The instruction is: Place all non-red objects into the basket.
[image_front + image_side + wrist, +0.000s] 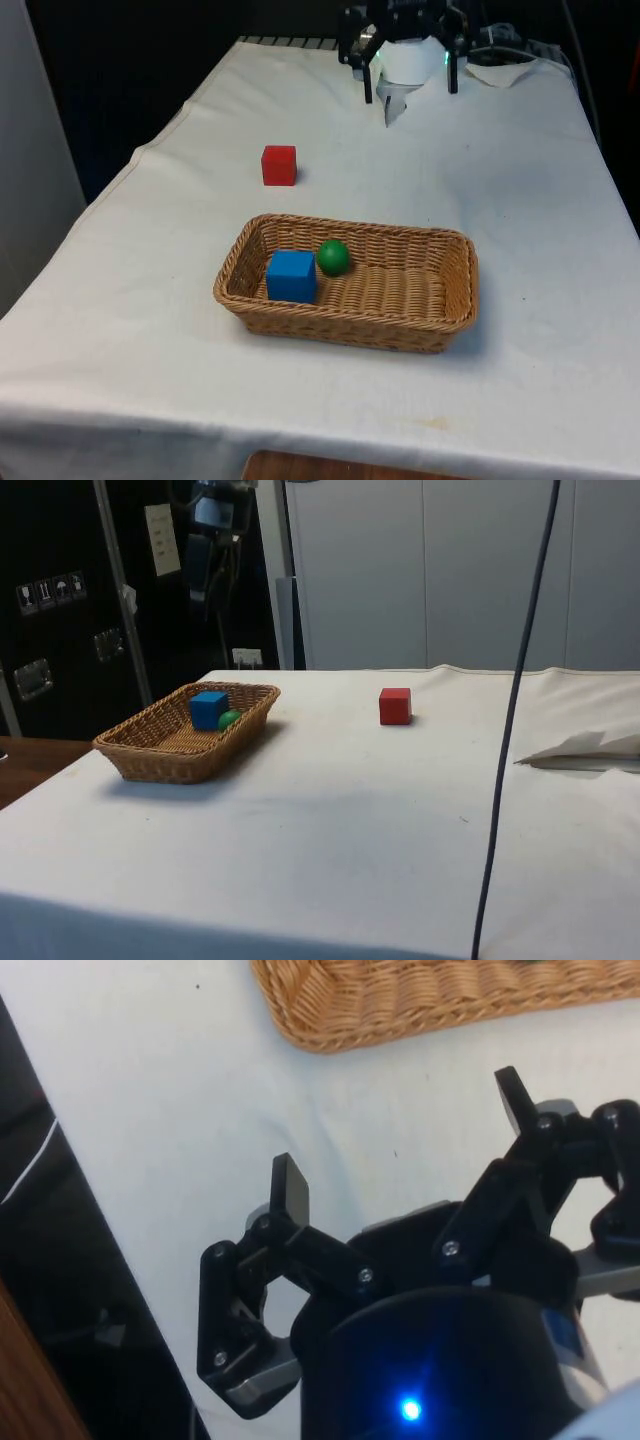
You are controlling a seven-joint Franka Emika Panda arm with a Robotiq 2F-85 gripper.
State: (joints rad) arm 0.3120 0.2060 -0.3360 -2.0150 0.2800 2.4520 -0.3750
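We see the blue cube and green ball already inside the woven wicker basket. Only the red cube sits on the white cloth, so we judge the task not yet done. Our black two-finger gripper hangs wide open, empty.

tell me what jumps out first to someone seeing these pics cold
The wicker basket near the middle of the white cloth draws the eye first, with a blue cube and a green ball side by side at its end towards the front view's left. Next is the red cube, alone on the cloth beyond the basket. The gripper hangs open and empty above bare cloth, just off the basket's edge.
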